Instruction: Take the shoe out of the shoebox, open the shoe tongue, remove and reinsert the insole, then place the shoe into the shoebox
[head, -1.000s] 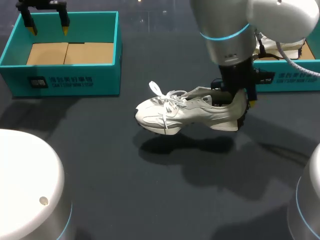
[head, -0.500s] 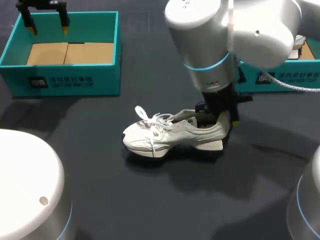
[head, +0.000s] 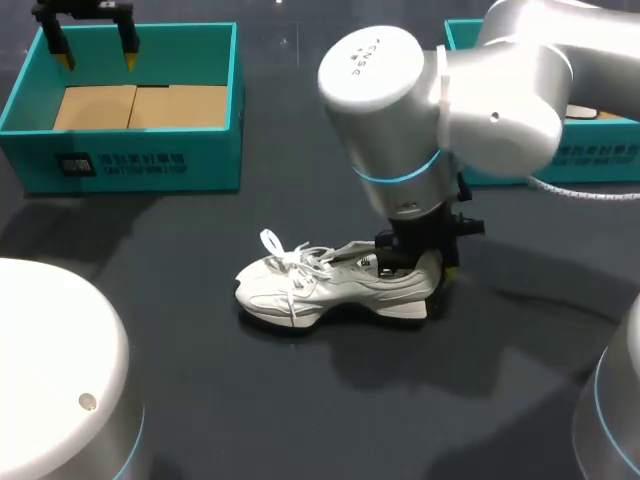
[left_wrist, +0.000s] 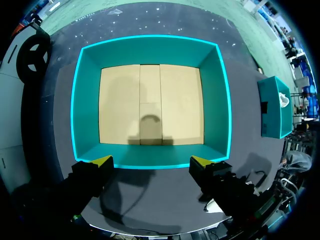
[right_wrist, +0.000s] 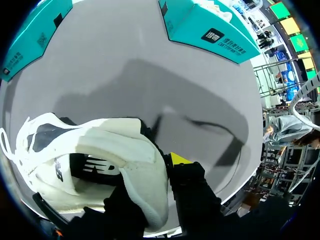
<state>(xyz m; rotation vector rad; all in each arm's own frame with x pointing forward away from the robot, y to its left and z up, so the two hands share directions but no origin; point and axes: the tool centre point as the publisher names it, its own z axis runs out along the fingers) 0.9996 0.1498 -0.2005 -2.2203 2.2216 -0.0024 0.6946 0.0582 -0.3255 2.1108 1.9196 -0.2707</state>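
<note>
A white shoe sits on its sole near the middle of a dark desk. Its toe points to the robot's left and its heel to the right. The white laces lie loose over the front of the shoe.

The right arm comes in from the right and bends down over the heel. The right gripper is clamped on the back of the shoe. In the right wrist view the gripper has one finger on the outside of the heel, where its yellow tip shows, and the other down inside the shoe. The padded heel rim is pinched between them.

At the far left of the desk stands a teal left box, open at the top, showing a tan cardboard floor. The left gripper hangs above its near side, fingers spread wide and touching nothing. In the left wrist view the gripper looks straight down into the left box, with both yellow tips above one wall.

A teal right box stands at the far right, partly hidden behind the right arm and well apart from the shoe. The right wrist view shows it on the desk beyond the shoe.
</note>
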